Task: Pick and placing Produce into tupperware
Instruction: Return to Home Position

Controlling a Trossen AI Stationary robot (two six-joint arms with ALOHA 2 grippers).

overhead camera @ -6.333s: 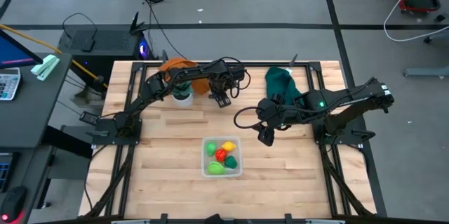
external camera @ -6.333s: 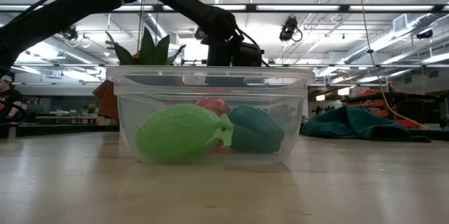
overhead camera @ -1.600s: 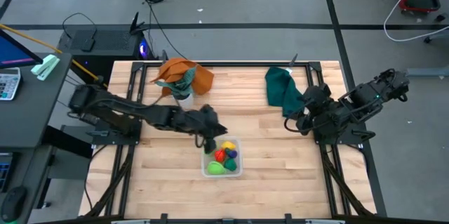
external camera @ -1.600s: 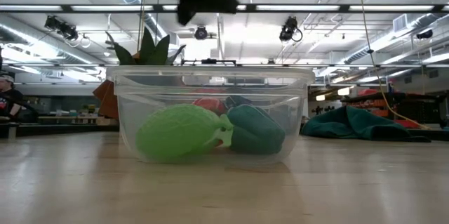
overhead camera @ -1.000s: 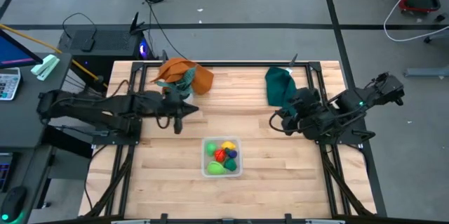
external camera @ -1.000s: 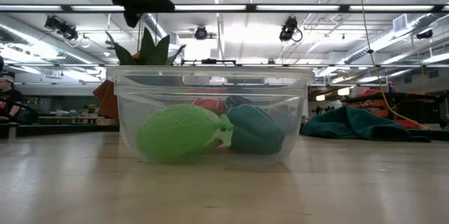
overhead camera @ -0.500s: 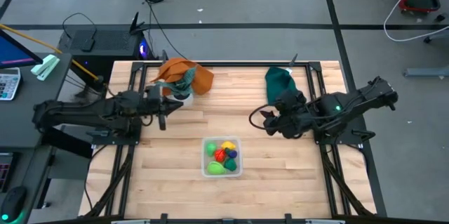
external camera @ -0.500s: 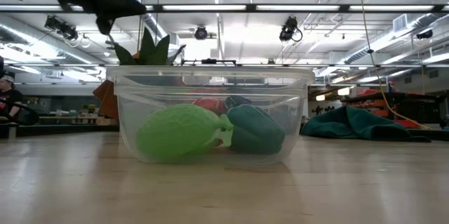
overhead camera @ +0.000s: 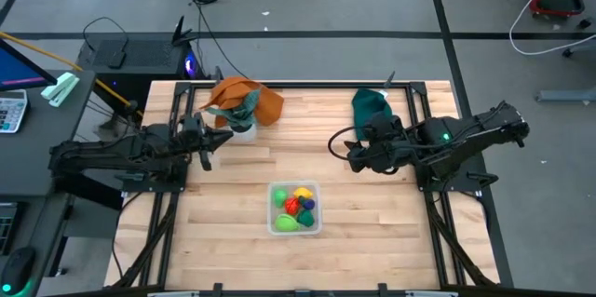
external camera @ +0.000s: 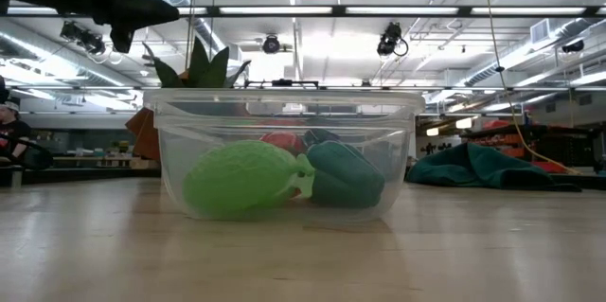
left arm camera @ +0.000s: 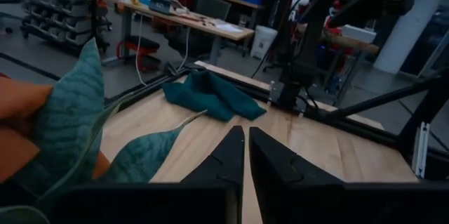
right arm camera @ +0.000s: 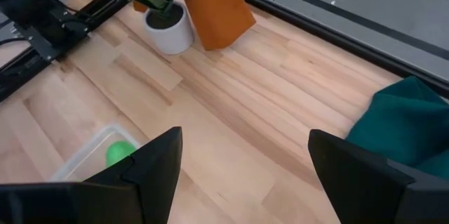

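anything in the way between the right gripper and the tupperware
Nothing visible does. Only bare table lies between the right gripper, open above the wood, and the tupperware. The white pot, orange cloth and green cloth sit farther back.

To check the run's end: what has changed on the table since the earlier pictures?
The left gripper, earlier above the clear square plastic tupperware, has drawn back to the left side of the wooden table, near the small white plant pot, shut and empty. The open right gripper ended near where it began, by the dark green cloth. Tupperware, toy produce, pot, green cloth and orange cloth stayed put.
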